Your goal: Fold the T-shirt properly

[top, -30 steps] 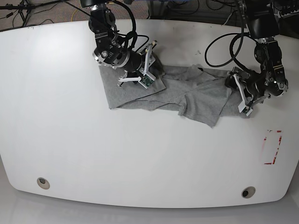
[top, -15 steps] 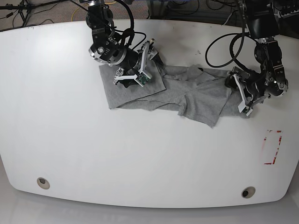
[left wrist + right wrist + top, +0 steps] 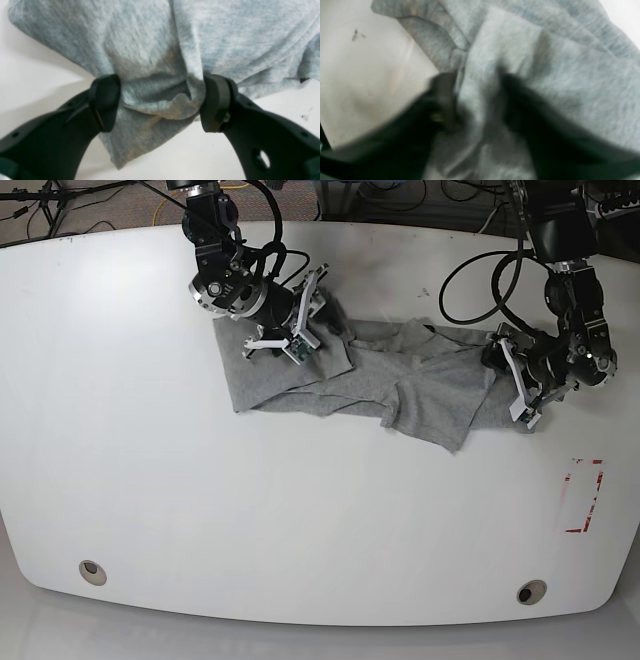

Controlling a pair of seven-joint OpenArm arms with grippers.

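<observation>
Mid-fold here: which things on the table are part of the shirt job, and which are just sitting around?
Part of the job:
- T-shirt, grey, crumpled across the table
- left gripper, jaws either side of a bunched fold
- right gripper, at the cloth, blurred

Just there:
- red-marked rectangle
- two round table holes
- cables

One T-shirt [image 3: 400, 385] lies on one white table [image 3: 300, 510]. Two robot arms reach over it, each ending in one gripper: the left gripper [image 3: 160, 105] and the right gripper [image 3: 475, 100] (two grippers in all, each with two dark fingers). The tabletop has two round holes near its front edge and one red-edged marking [image 3: 583, 495].
</observation>
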